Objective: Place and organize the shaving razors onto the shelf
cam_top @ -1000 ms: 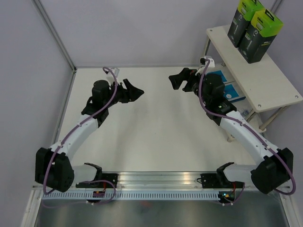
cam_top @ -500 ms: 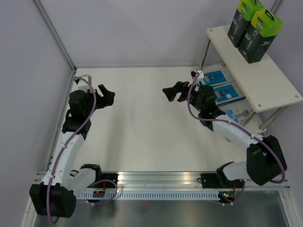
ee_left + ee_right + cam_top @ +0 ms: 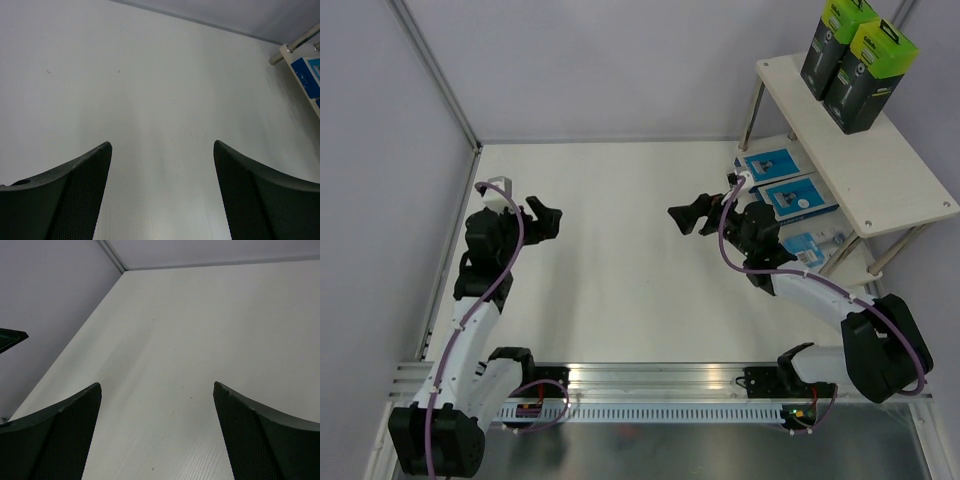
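Observation:
The shelf (image 3: 880,165) stands at the far right. Two tall black boxes with lime-green tops (image 3: 840,45) (image 3: 872,78) stand upright at the back of its top board. On the lower board lie two flat blue-and-white boxes (image 3: 767,162) (image 3: 796,196) and the small clear blister pack (image 3: 816,243). My right gripper (image 3: 685,217) is open and empty, hovering over the table left of the shelf. My left gripper (image 3: 548,218) is open and empty at the table's left side. Both wrist views show spread fingers (image 3: 85,190) (image 3: 75,430) over bare table.
A shelf leg (image 3: 297,44) and a blue box corner (image 3: 307,75) show at the left wrist view's top right. Grey walls and a metal post (image 3: 435,70) bound the table. A metal rail (image 3: 650,380) runs along the near edge.
Both arms have drawn back toward their bases. The left gripper swung to the left side. The right gripper moved down, uncovering more of the blue boxes on the lower board.

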`<state>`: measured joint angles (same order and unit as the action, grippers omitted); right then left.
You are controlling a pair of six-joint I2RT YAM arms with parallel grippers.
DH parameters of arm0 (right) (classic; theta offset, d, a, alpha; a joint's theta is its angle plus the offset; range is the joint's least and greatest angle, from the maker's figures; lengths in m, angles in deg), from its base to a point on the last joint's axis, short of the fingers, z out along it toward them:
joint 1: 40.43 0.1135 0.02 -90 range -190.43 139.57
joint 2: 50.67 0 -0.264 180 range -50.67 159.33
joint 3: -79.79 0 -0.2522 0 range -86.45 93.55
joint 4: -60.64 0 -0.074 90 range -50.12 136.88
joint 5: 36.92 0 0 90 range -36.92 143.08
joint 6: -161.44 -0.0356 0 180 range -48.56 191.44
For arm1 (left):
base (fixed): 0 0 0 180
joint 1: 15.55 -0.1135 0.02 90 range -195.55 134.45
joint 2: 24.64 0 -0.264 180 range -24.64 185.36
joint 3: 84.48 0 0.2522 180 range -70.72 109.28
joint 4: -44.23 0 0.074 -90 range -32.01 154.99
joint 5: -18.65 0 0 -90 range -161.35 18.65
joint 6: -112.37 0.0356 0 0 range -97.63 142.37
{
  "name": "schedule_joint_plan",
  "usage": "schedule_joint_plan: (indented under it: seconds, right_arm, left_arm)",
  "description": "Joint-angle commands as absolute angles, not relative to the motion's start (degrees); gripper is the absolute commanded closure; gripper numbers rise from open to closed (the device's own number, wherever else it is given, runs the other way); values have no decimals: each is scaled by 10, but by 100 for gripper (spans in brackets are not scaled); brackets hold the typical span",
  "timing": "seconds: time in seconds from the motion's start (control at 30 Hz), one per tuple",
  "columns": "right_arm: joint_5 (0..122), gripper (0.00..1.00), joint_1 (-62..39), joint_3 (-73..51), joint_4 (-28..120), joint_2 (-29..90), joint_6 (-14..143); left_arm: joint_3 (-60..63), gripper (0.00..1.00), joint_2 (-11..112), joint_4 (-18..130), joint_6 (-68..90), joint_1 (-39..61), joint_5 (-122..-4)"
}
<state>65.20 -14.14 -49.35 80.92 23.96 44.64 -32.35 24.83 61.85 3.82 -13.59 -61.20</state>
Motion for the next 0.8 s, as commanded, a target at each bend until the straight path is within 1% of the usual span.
schedule_joint_plan:
  seconds: [0.0, 0.77]
  right_arm:
    - [648, 2, -141, -475, 839, 225, 448]
    - [656, 2, -141, -443, 805, 208, 467]
  left_arm:
    - [-333, 13, 232, 583, 47, -138, -620]
    - [-344, 13, 224, 558, 49, -138, -639]
